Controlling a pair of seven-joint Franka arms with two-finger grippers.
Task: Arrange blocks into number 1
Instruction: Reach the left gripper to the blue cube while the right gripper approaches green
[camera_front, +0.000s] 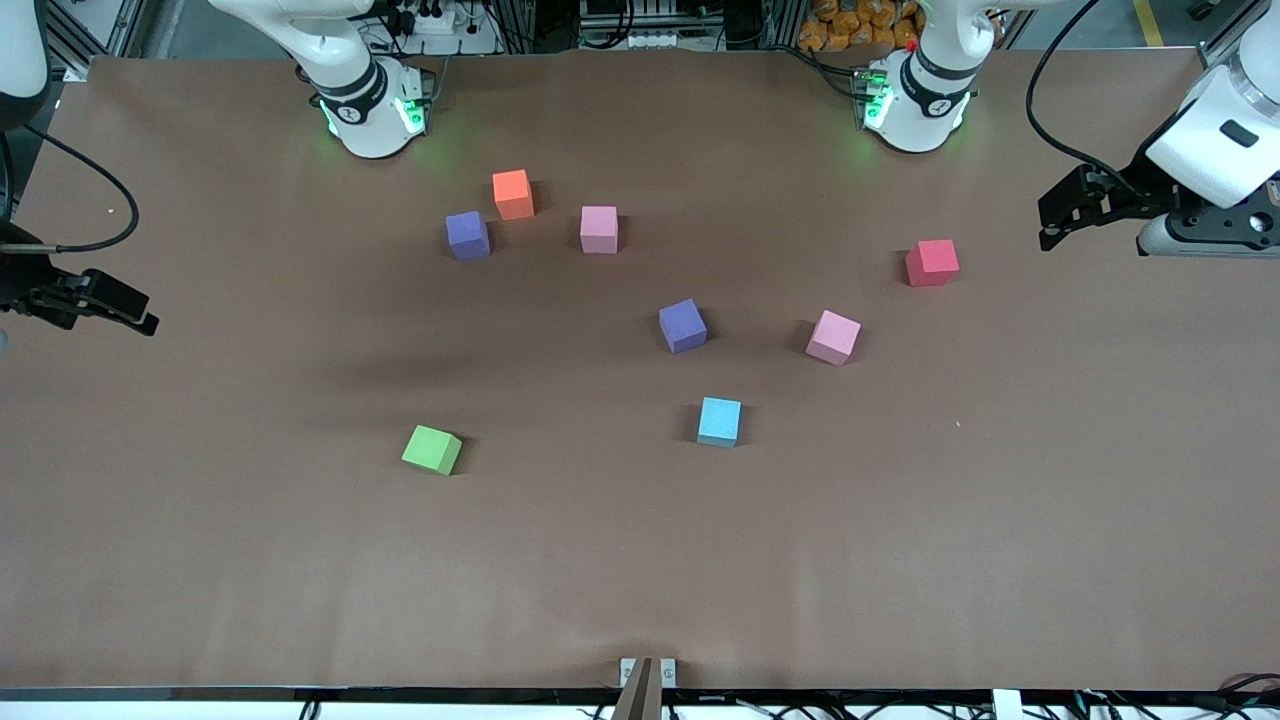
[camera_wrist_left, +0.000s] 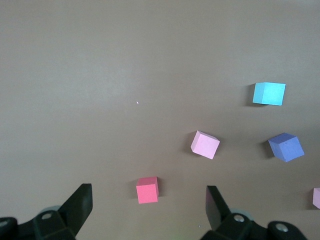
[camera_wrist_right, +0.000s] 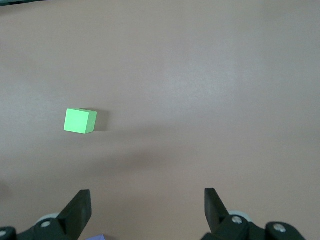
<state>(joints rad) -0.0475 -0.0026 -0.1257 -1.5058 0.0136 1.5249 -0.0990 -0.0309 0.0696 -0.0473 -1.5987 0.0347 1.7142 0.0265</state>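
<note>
Both arms are waiting at the counter (camera_front: 640, 560) ends, and no block is being held. The left gripper (camera_wrist_left: 149, 205) is hovering wide open over the left arm's end, near the red cube (camera_front: 932, 262). The right gripper (camera_wrist_right: 147, 207) is hanging wide open over the right arm's end.

The blocks are lying scattered and well apart: one pink block (camera_front: 599, 229), one purple block (camera_front: 467, 235), a second purple block (camera_front: 683, 325), a second pink block (camera_front: 833, 337), the green block (camera_front: 432, 449), the orange cube, the red cube and a light blue block.

Recommended: be aligning the fingers square to a cube's faces before closing; several cubes are sitting rotated. The orange cube (camera_front: 513, 194) is crowding the first purple block. Open room is lying toward the counter's front edge.
</note>
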